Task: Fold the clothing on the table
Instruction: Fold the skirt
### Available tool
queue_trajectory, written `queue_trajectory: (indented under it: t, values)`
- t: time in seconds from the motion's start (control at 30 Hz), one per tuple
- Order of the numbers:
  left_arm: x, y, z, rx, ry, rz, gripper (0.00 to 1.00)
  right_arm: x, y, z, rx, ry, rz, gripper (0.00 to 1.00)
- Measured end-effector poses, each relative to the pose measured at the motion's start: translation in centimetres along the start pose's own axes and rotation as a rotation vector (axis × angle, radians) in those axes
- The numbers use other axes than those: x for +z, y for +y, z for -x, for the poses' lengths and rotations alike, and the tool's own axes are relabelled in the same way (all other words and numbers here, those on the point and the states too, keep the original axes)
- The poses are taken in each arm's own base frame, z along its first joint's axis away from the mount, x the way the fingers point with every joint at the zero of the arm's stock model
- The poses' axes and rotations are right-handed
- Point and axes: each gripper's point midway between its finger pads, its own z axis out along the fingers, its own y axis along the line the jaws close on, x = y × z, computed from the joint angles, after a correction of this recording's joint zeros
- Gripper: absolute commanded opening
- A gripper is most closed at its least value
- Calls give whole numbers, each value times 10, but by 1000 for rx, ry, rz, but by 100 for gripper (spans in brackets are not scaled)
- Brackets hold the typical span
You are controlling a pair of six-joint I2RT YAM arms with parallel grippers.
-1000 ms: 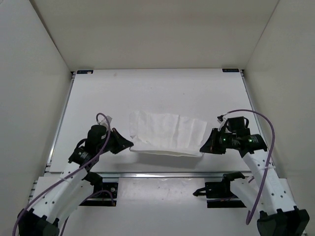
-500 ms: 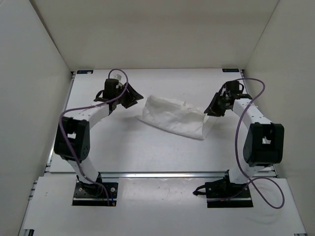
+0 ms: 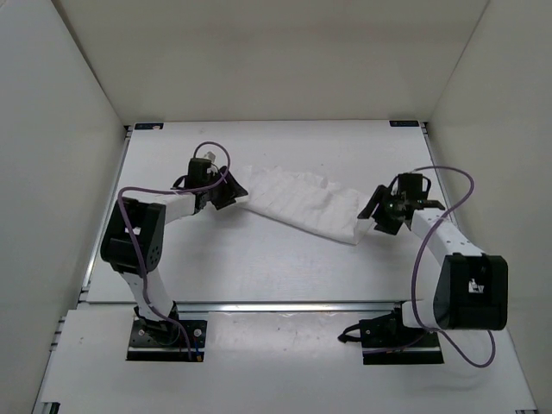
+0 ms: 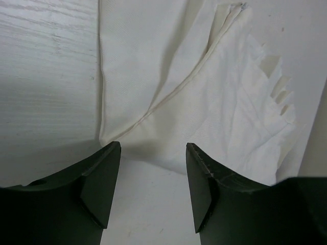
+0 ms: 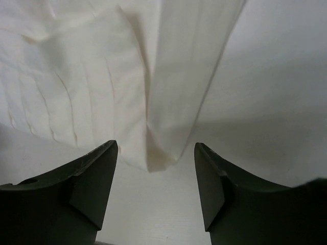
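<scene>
Beside the clothing [image 3: 302,203], all fingers [image 4: 99,184] spread, empty.

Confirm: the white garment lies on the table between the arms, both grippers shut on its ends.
Wrong: the left gripper and right gripper are open and empty at the ends of the white garment, as both wrist views show. It does lie on the table between the arms.

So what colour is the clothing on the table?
Plain white, no pattern. The clothing shows best in the left wrist view.
</scene>
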Motion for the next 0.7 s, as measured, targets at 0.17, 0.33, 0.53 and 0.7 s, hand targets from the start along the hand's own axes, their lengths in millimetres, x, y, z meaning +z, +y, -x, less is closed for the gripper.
queue_trajectory:
  t: [0.17, 0.33, 0.53, 0.7]
  values:
    - [15, 11, -13, 37, 19, 74, 64, 0, -23, -65, 107, 83, 16, 61]
    - [17, 14, -14, 44, 13, 112, 61, 4, -20, -85, 182, 102, 75, 62]
    - [18, 25, -18, 40, 11, 156, 5, 19, -5, -78, 227, 106, 146, 38]
    - [17, 28, -24, 50, 17, 143, 0, 29, -7, -78, 279, 117, 158, 0]
